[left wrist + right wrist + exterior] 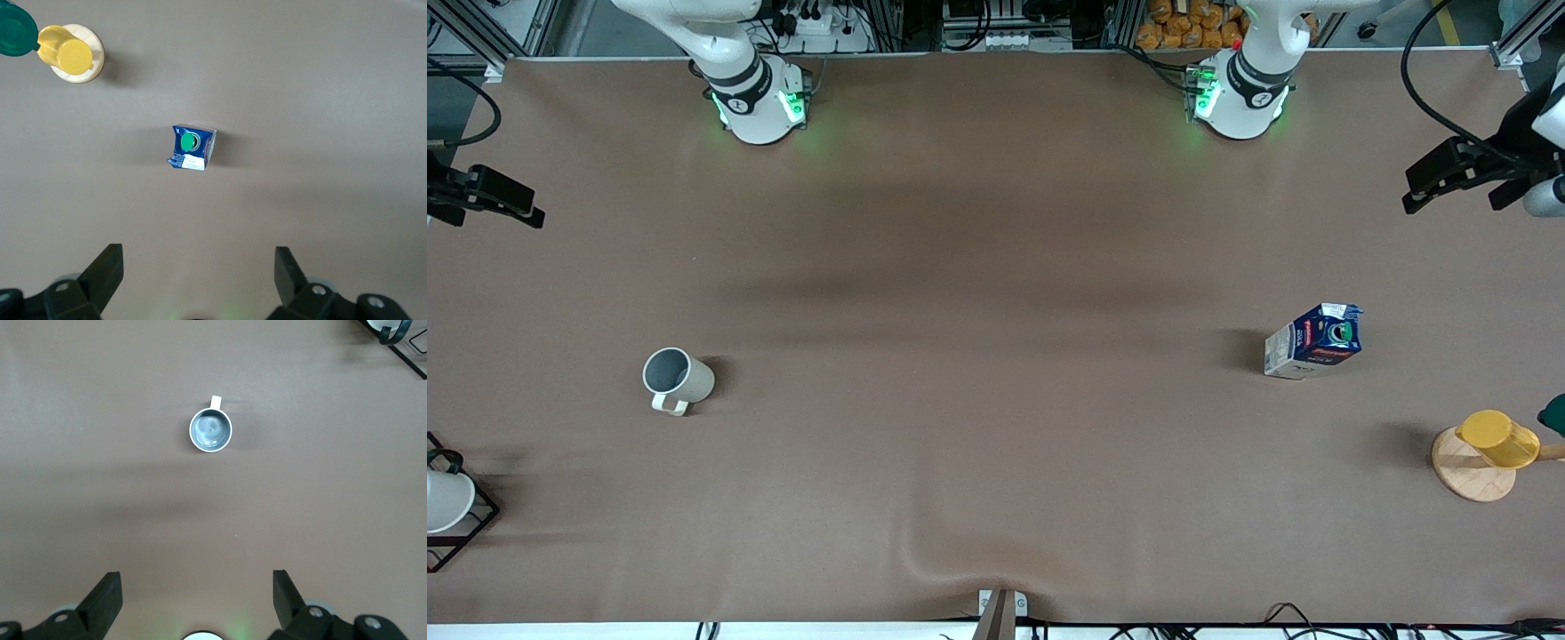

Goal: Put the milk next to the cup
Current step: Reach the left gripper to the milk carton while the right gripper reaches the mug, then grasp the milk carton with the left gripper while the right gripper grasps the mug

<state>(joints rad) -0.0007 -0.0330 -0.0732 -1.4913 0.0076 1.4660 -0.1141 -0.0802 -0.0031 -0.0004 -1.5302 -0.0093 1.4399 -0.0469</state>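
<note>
The milk (1314, 342), a blue and white carton with a green cap, stands upright toward the left arm's end of the table; it also shows in the left wrist view (192, 147). The cup (679, 380), a beige mug with a grey inside, stands toward the right arm's end and shows in the right wrist view (211, 430). My left gripper (1432, 182) is open and empty high over the table between its base and the milk (198, 267). My right gripper (511, 200) is open and empty high over the table between its base and the cup (197, 587).
A yellow cup on a wooden stand (1498, 440) sits nearer the front camera than the milk, with a green thing (1554, 413) beside it. A white cup in a black wire rack (445, 502) stands at the right arm's end.
</note>
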